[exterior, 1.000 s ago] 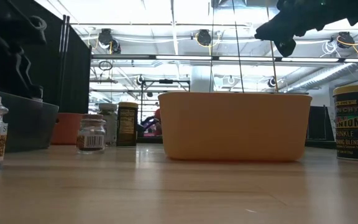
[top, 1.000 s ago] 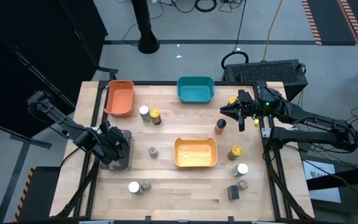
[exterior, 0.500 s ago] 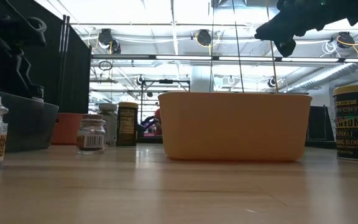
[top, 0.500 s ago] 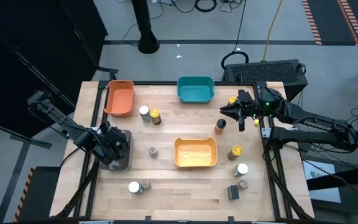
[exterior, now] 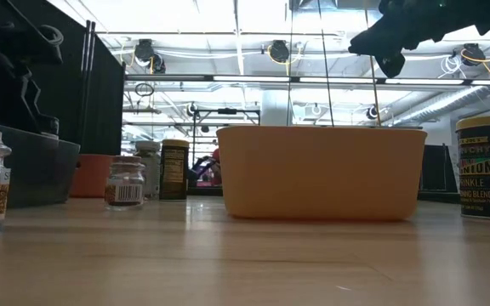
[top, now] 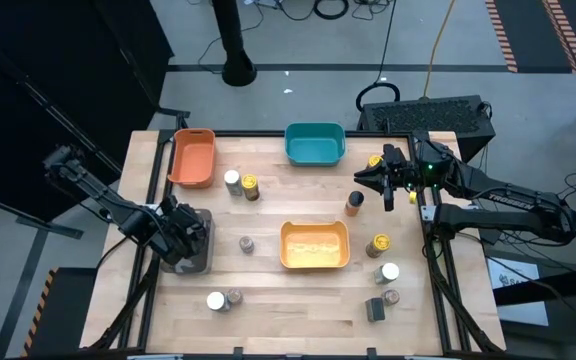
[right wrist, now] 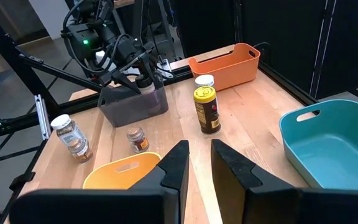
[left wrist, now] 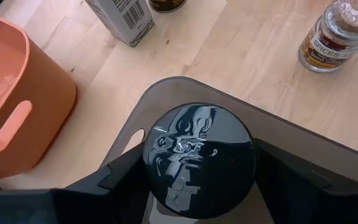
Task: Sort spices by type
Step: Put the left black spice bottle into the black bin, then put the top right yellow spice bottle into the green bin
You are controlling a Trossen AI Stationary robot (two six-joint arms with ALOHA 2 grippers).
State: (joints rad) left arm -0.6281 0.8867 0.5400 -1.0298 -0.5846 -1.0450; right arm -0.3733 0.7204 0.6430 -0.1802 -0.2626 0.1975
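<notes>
Sorting stands at an early stage. The left gripper hangs over the grey bin at the table's left edge, its fingers spread either side of a black-lidded jar that sits inside the bin, apparently just let go; whether they touch it cannot be told. The orange bin and teal bin at the far edge and the yellow bin at mid-table appear to hold nothing. Remaining spices stand loose on the table: two beside the orange bin, one left of the yellow bin, two near the front edge, and several along the right side. The right gripper, closed on nothing, waits above the right edge. Judged: one jar binned, nearly all left.
</notes>
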